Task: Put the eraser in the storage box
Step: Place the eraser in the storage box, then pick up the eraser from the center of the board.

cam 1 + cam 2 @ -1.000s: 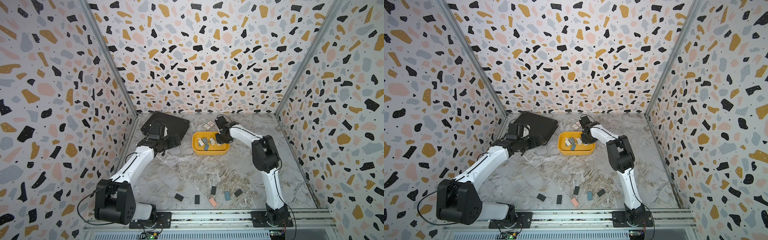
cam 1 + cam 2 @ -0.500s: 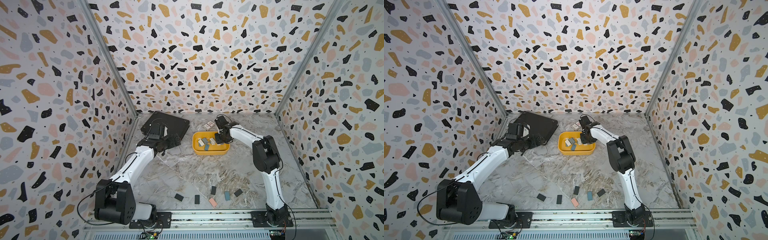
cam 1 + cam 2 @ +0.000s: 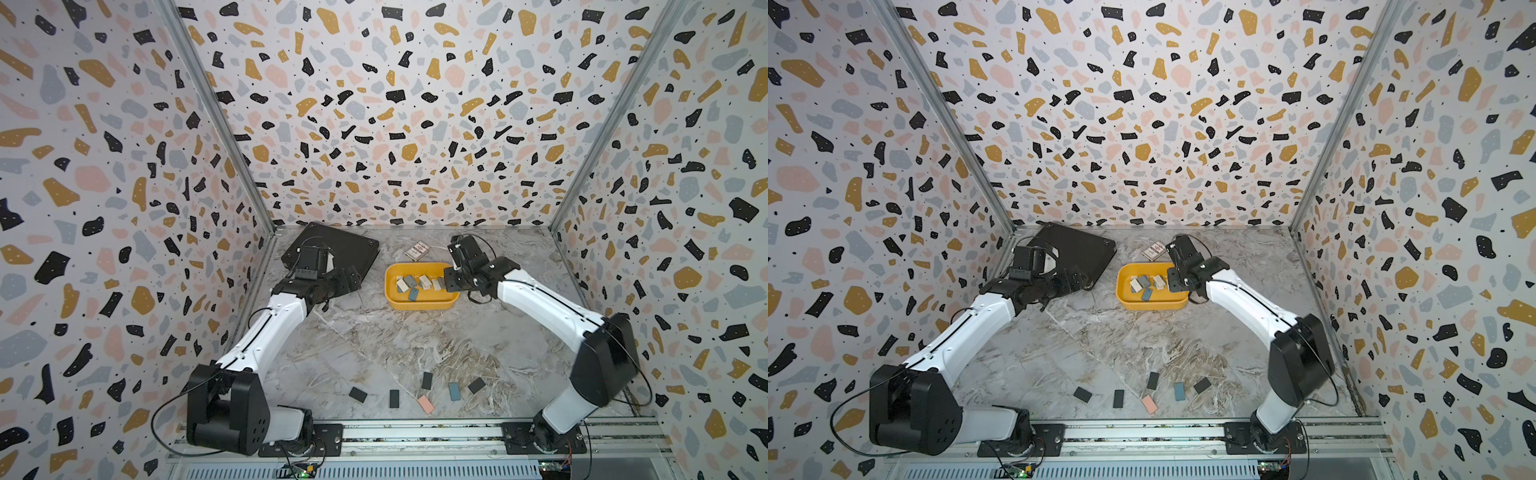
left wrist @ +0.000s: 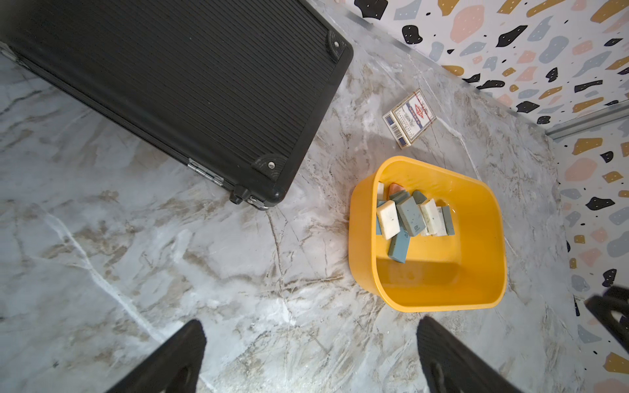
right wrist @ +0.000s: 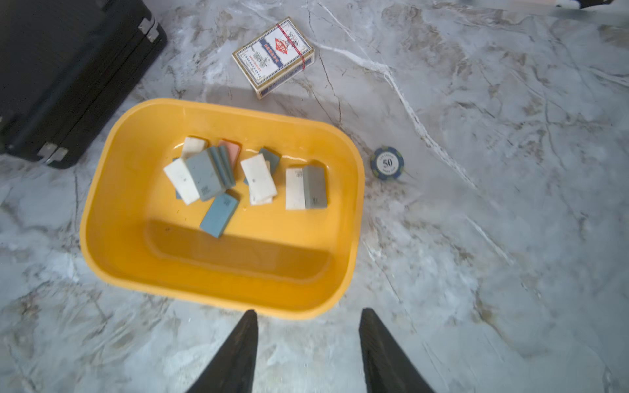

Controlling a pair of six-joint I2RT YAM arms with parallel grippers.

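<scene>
The right claw (image 5: 308,311) hung with its two black fingers apart and nothing between them, poised at the nearest rim of the shallow yellow plastic storage box (image 5: 102,211), a rounded rectangular tray. Just ahead of the claw, in the box's farther half, lay a heap of small rectangular erasers (image 5: 204,175). They were white, grey-blue and one pink, several overlapping, with a white and a grey one side by side a little apart from the rest. Just outside the box's side wall, a round blue poker chip (image 5: 387,163) marked 50 lay flat on the grey marbled tabletop (image 5: 476,238). Farther ahead, past the box's far rim, lay a white-and-blue pack of playing cards (image 5: 274,58) with a red band around it. Across the box from this claw sat the large flat black ribbed case (image 4: 170,85).

The left claw (image 4: 311,321) hung with its fingers spread wide and empty, near the case's corner, with the box ahead of it.

Farthest off, well behind both claws by the arms' bases, six loose erasers (image 3: 454,391) lay on the table: four dark, one blue, one pink.
</scene>
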